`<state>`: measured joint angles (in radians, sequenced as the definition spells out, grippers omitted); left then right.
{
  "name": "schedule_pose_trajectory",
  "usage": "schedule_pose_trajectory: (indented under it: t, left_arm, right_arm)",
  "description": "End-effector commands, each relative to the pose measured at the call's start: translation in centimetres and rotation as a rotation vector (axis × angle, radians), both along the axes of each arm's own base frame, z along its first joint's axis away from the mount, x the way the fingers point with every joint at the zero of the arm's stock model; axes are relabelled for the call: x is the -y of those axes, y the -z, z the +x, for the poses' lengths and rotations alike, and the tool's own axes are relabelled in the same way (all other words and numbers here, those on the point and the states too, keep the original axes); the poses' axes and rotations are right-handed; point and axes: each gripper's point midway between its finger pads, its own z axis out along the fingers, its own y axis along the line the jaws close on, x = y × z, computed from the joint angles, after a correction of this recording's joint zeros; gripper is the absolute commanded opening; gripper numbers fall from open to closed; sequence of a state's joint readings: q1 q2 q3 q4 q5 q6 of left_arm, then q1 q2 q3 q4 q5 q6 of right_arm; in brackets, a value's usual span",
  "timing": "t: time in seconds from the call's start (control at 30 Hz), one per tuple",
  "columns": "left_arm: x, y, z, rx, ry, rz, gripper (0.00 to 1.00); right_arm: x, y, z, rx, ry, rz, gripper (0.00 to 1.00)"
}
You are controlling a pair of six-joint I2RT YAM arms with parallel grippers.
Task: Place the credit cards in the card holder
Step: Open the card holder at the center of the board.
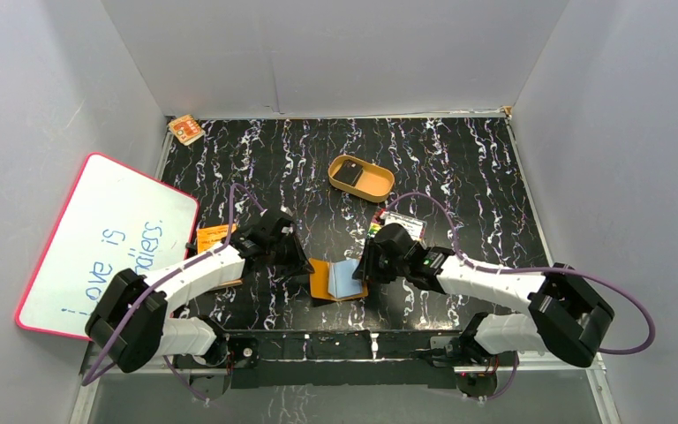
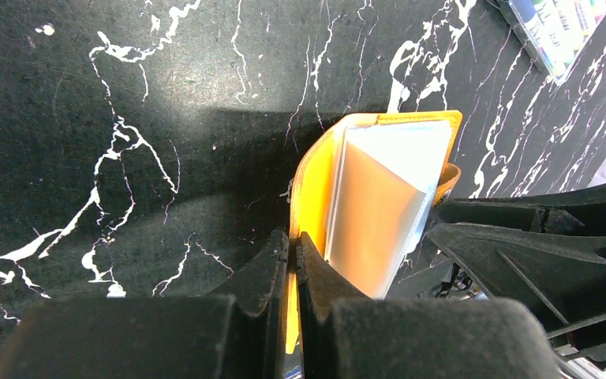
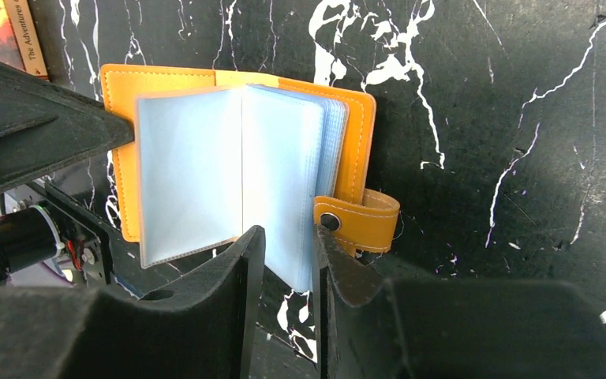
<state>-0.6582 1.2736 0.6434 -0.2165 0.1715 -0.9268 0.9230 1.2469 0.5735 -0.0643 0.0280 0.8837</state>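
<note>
The card holder [image 1: 337, 279] is an orange wallet lying open near the table's front edge, its light-blue sleeves [image 3: 205, 174] fanned out. My left gripper [image 2: 292, 245] is shut on the wallet's left orange cover [image 2: 312, 181] and holds that edge up. At the wallet's right side my right gripper [image 3: 288, 237] stands open, its fingers straddling the near corner of the right-hand sleeves, next to the snap tab [image 3: 359, 221]. One black credit card [image 1: 349, 175] lies in the tan oval tray [image 1: 372, 187] farther back. In the top view the two grippers, left [image 1: 305, 268] and right [image 1: 364, 267], flank the wallet.
A pack of coloured markers [image 1: 402, 225] lies just behind my right wrist. An orange printed booklet [image 1: 214, 237] sits under my left arm. A whiteboard [image 1: 97, 247] leans at the left wall, and a small orange item [image 1: 185, 129] lies in the back left corner.
</note>
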Motion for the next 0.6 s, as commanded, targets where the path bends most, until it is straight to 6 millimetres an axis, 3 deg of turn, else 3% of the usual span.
schedule_pose_trajectory:
  t: [0.0,0.33,0.57]
  left_arm:
    - [-0.3,0.7,-0.5,-0.019,0.004,0.012,0.0]
    - [-0.2,1.9,-0.5,-0.033,0.011,0.023,0.0]
    - [-0.2,2.9,-0.4,-0.044,0.017,0.036,0.0]
  right_arm:
    - [-0.4,0.0,0.3,0.008,-0.009,0.008,0.36]
    - [-0.9,1.1,0.4,-0.016,-0.02,-0.007,0.34]
    - [-2.0,0.6,0.1,-0.029,-0.056,0.039,0.31]
